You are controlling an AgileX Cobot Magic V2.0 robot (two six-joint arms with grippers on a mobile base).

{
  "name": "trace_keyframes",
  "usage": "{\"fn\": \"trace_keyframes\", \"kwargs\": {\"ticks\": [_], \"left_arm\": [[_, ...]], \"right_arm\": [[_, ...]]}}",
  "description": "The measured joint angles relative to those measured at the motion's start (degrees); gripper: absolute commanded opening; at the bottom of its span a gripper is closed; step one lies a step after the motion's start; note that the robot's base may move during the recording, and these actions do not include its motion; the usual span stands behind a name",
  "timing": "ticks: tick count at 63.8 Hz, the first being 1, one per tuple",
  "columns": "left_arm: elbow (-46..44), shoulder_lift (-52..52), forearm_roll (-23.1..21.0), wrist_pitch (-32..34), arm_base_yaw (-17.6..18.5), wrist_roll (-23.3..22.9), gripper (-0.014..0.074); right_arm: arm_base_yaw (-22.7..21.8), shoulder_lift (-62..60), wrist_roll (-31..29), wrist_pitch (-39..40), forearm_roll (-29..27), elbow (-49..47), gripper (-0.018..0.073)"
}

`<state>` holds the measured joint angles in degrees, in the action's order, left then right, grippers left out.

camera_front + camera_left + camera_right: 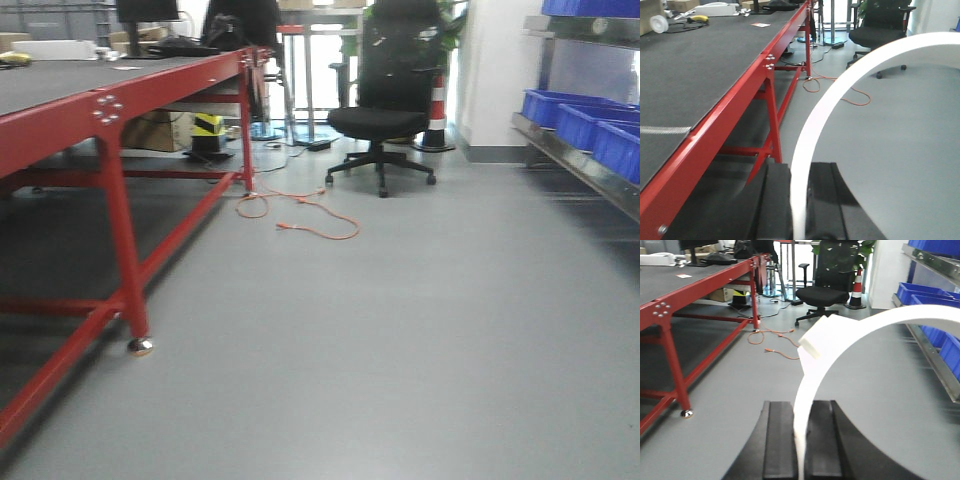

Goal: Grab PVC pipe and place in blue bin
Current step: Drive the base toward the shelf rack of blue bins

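Aisle between table and shelf: the left gripper (799,202) is clamped on a white pipe (840,85). The strip rises from between the black fingers (774,200) and bends up and to the right, out of the left wrist view.

The right gripper (801,442) is closed in the same way on a white arc (890,320), which climbs from its fingers (777,440) and also sweeps right. A squared white end (816,339) shows beside that bend. Whether this end belongs to the arc, and whether the two wrist views show one pipe or two, cannot be told.

Each strip stands nearly upright at the fingers, and its free length leans right.

The blue bins (585,120) sit on a steel shelf (580,168) along the right wall, ahead and well apart from both grippers. They also show at the right edge of the right wrist view (925,299). Their insides are hidden from this angle.

The red table (115,200) runs down the left. A chair (385,110) and an orange cable (310,215) lie far ahead on the floor.

Judged from this, the drop calls for a move forward and to the right, and the right arm is on the side nearer the bins.
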<state>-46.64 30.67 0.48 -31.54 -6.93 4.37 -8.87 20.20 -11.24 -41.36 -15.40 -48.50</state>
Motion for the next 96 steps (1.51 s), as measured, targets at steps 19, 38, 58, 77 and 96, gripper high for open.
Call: {"fn": "trace_keyframes", "kwargs": {"ticks": [19, 38, 58, 77, 96], "left_arm": [[0.0, 0.0, 0.1, 0.0, 0.0, 0.0, -0.0111], [0.0, 0.0, 0.1, 0.0, 0.0, 0.0, -0.0111], [0.0, 0.0, 0.1, 0.0, 0.0, 0.0, -0.0111], [0.0, 0.0, 0.2, 0.0, 0.0, 0.0, -0.0111], [0.0, 0.0, 0.2, 0.0, 0.0, 0.0, -0.0111]], "right_arm": [[0.0, 0.0, 0.0, 0.0, 0.0, 0.0, -0.0169], [0.0, 0.0, 0.0, 0.0, 0.0, 0.0, -0.0169], [0.0, 0.0, 0.0, 0.0, 0.0, 0.0, -0.0169], [0.0, 0.0, 0.0, 0.0, 0.0, 0.0, -0.0169], [0.0, 0.0, 0.0, 0.0, 0.0, 0.0, -0.0169]]}}
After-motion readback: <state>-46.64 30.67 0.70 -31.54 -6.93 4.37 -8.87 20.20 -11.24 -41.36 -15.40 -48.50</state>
